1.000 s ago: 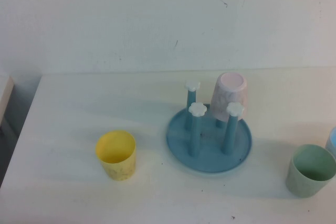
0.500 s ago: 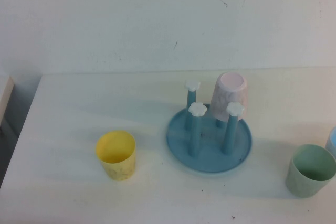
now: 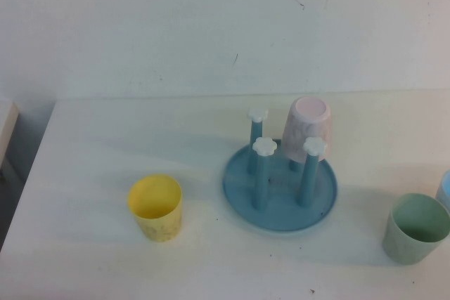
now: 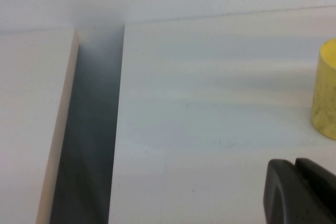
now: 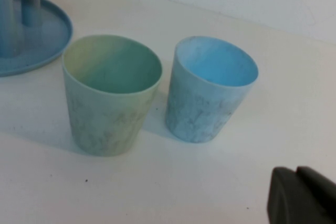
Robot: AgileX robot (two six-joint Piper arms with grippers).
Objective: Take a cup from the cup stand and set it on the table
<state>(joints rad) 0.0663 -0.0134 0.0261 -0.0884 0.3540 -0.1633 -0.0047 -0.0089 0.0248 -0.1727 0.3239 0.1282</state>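
Sitting inverted on cup stand (image 3: 280, 194): cup (image 3: 307, 127); grippers apparently parked.

Cup (image 3: 306, 130): pale pink plastic, matt, faint mottled marbling outside. Cup stand (image 3: 280, 186): smooth blue plastic with a slight sheen on the dish; peg caps white plastic. Yellow cup (image 3: 155, 207), green cup (image 5: 111, 93) and blue cup (image 5: 211, 94): matt plastic, speckled or mottled walls. Table (image 3: 105, 145): flat matt white, a few dark specks. Left gripper (image 4: 301, 192) and right gripper (image 5: 302, 196), at their wrist views' lower edge: black fingers, matt, plastic-looking.
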